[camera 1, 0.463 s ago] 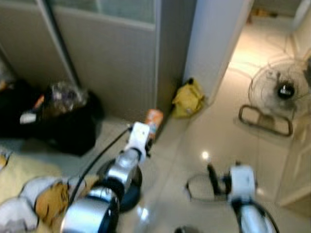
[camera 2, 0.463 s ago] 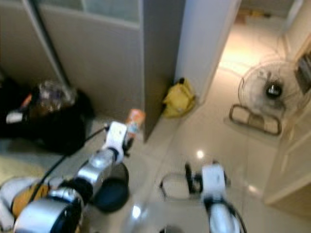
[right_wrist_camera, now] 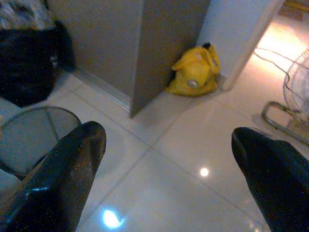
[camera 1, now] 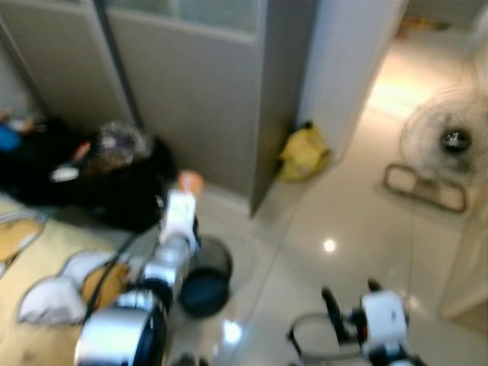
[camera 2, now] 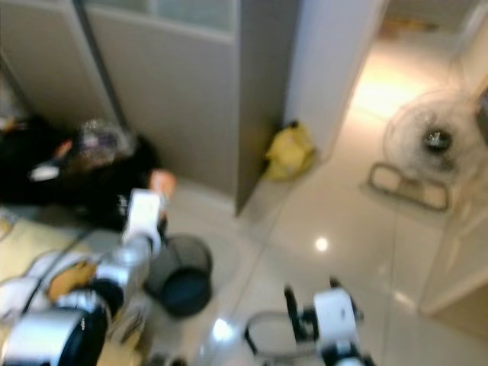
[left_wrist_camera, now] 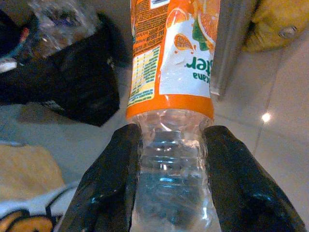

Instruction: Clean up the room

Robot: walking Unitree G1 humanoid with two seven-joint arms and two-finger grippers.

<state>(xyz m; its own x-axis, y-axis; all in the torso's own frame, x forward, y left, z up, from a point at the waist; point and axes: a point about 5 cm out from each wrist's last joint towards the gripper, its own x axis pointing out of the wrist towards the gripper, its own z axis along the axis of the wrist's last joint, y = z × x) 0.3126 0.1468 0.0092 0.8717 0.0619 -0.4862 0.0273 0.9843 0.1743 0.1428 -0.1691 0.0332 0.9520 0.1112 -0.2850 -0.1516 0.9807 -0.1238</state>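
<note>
My left gripper (left_wrist_camera: pixel 166 145) is shut on a clear plastic bottle (left_wrist_camera: pixel 171 72) with an orange juice label; both black fingers (left_wrist_camera: pixel 108 186) press its bare upper part. In the left eye view the bottle (camera 1: pixel 190 181) pokes out past the left gripper (camera 1: pixel 181 207), held beyond a round black mesh bin (camera 1: pixel 202 277) on the floor. My right gripper (right_wrist_camera: pixel 169 159) is open, low over the glossy tiles, with nothing between its fingers; the right gripper (camera 1: pixel 348 309) is also at the bottom of the left eye view.
A full black rubbish bag (camera 1: pixel 114 179) leans against the grey sliding panels. A yellow bag (camera 1: pixel 303 155) lies at the wall corner. A floor fan (camera 1: pixel 446 145) stands at the right. A yellow cloth with a cartoon print lies at the left.
The camera has turned, shifting the scene. My left arm with the bottle has swung left and now hangs to the left of the black bin. The right gripper sits lower in the picture.
</note>
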